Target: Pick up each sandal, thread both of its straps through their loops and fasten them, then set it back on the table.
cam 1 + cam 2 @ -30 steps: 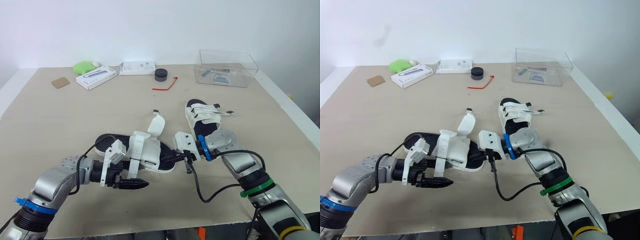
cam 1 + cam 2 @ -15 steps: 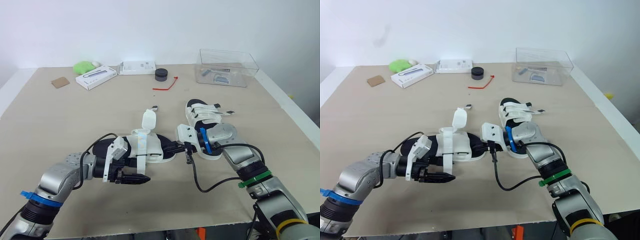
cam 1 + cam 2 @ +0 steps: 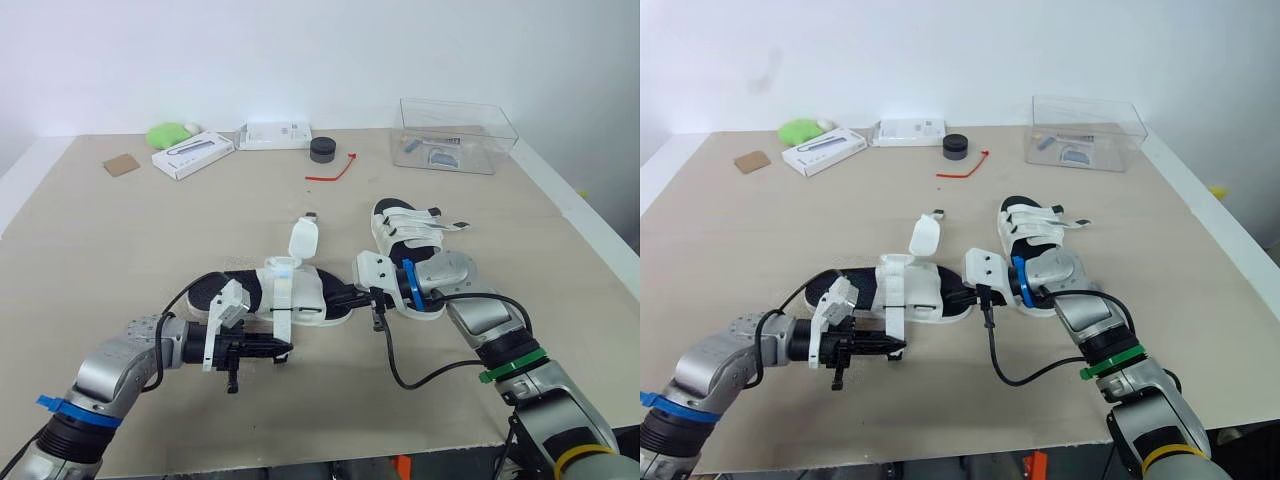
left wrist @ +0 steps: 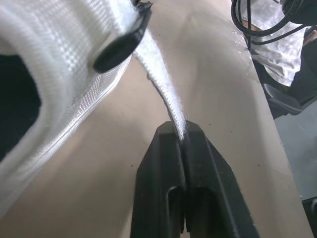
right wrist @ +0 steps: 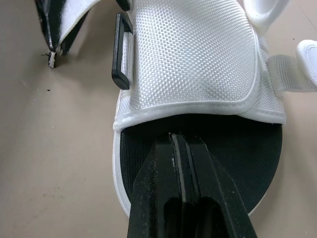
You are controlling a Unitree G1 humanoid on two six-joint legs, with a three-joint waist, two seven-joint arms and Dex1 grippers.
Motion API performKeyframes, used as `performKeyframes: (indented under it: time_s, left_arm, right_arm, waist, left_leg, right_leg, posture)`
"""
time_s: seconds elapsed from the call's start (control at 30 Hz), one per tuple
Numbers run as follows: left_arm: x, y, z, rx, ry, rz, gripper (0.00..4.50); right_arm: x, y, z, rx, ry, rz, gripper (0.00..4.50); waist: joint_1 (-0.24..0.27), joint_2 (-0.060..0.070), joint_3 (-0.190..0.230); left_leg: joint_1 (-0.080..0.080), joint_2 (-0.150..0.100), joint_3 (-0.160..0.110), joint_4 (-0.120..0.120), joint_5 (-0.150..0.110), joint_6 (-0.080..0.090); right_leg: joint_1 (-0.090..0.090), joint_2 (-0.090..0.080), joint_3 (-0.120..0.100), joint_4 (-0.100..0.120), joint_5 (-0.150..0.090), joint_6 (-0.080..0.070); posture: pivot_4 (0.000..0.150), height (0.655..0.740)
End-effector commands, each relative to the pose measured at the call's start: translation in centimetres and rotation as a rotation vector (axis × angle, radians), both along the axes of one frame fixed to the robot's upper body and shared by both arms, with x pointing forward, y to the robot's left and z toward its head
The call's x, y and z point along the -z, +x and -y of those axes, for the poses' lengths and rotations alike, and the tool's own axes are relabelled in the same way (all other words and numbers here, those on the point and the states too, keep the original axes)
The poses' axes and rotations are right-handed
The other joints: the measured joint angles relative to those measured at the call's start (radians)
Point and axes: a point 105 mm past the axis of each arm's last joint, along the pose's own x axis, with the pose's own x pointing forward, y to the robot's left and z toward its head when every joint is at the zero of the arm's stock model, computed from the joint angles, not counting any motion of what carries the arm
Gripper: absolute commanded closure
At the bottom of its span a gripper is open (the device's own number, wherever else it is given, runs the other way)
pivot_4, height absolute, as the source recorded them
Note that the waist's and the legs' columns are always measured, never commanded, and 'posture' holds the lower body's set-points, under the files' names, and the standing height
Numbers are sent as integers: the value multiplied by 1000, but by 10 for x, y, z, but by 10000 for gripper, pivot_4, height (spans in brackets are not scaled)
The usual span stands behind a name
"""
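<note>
A white sandal with a black footbed (image 3: 305, 298) lies mid-table between my arms. One of its straps stands up (image 3: 303, 240); another white strap (image 4: 159, 77) hangs down its near side. My left gripper (image 3: 281, 350) is shut on the end of that hanging strap, and the left wrist view shows it pinched between the tips (image 4: 181, 134). My right gripper (image 3: 341, 298) is shut, its tips resting on the footbed at the sandal's toe end (image 5: 181, 144), just under the front upper. A second white sandal (image 3: 405, 238) lies to the right with its straps across it.
At the back of the table are a clear plastic box (image 3: 455, 135), a black round cap (image 3: 322, 150), a red tie (image 3: 335, 170), two white boxes (image 3: 192, 155) (image 3: 273, 135), a green object (image 3: 168, 133) and a brown card (image 3: 121, 165).
My left gripper, open beside the sandal before, has closed on the hanging strap's end. The sandal has shifted and turned a little with the right gripper still at its toe.
</note>
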Motion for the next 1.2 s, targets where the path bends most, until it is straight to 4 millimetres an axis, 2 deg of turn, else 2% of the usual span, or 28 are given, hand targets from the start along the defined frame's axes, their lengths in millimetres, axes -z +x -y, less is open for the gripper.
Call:
performKeyframes:
  time_s: [0.03,0.13,0.27,0.53,0.57,0.63,0.67,0.7,0.77,0.8,0.83,0.9,1.03,1.1,1.2]
  left_arm:
    - [-4,-19,4,82,-3,-8,44429]
    - [-1,-42,3,161,11,-83,44429]
    - [-1,-58,0,212,25,-139,44429]
    - [0,-59,-1,192,48,-154,44429]
    - [-1,-60,-2,198,56,-156,40319]
    - [-4,-63,-4,227,79,-130,36376]
    - [-6,-63,-4,238,91,-98,30174]
    - [-8,-62,-9,267,136,-18,27943]
    - [-11,-55,-17,368,281,275,20236]
    - [-15,-51,-17,413,317,397,14740]
    - [-26,-44,-15,413,297,481,12262]
    - [-47,-27,-13,438,303,700,12262]
    - [-64,-13,-17,556,360,1032,12262]
    - [-75,-8,-16,612,341,1275,12262]
    - [-68,-6,-16,649,300,1443,12262]
  right_arm:
    - [8,-3,4,-1,-42,-11,45000]
    - [8,-3,5,-2,-48,-10,45000]
    - [9,-5,6,-4,-51,-10,45000]
    - [11,-5,6,-8,-60,-10,45000]
    - [11,-4,6,-9,-63,-7,45000]
    - [10,-4,6,-9,-65,-5,45000]
    - [10,-3,6,-9,-64,-5,45000]
    - [10,-3,6,-10,-64,-7,45000]
    - [11,-3,7,-11,-64,-9,45000]
    - [11,-3,7,-12,-66,-11,45000]
    - [12,-4,7,-16,-70,-11,45000]
    - [13,-3,6,-23,-73,-12,45000]
    - [11,-3,4,-32,-68,-14,45000]
    - [11,-2,4,-34,-69,-12,45000]
    - [10,0,3,-33,-68,-11,45000]
  waist:
    - [0,0,0]
    - [-2,0,0]
    - [-2,0,0]
    - [-2,0,0]
    - [-2,0,0]
    - [-2,0,0]
    - [-2,0,0]
    - [-2,0,0]
    - [-2,0,0]
    - [-1,0,0]
    - [1,0,0]
    - [7,0,0]
    - [6,0,0]
    - [5,0,0]
    - [5,-1,0]
  left_leg:
    - [0,0,0,0,0,0]
    - [0,0,1,-1,-1,0]
    - [0,0,1,-2,-1,0]
    - [0,0,1,-3,-1,0]
    - [0,0,1,-3,-1,0]
    - [0,0,1,-4,-1,0]
    - [0,0,1,-4,-1,0]
    - [0,0,1,-4,-1,0]
    - [0,0,1,-4,-1,0]
    - [0,0,1,-4,-1,0]
    - [1,0,1,-5,-1,0]
    - [2,0,4,-6,0,-1]
    - [3,0,10,-6,0,-1]
    - [4,0,12,-9,0,-1]
    - [4,0,15,-10,0,0]
  right_leg:
    - [0,0,0,0,0,0]
    - [-1,0,1,0,-1,0]
    - [-1,0,0,0,-2,0]
    - [-1,0,0,0,-4,-2]
    - [-1,0,0,0,-3,-2]
    - [-1,0,0,0,-3,-2]
    - [-1,0,0,0,-3,-2]
    - [-1,0,0,0,-3,-2]
    - [-2,0,0,0,-4,-3]
    - [-2,0,0,0,-5,-5]
    - [-2,0,0,0,-6,-6]
    - [-1,-1,1,-1,-6,-7]
    - [-1,-1,4,-1,-4,-6]
    - [-2,0,7,-2,-4,-6]
    - [-2,-1,8,-2,-2,-2]
  posture:
    - [1500,7400]
    - [1500,7400]
    - [1500,7400]
    - [1500,7400]
    - [1500,7400]
    - [1500,7400]
    - [1500,7400]
    - [1500,7400]
    - [1500,7400]
    - [1500,7400]
    - [1500,7400]
    - [1500,7400]
    - [1500,7400]
    - [1500,7400]
    - [1500,7400]
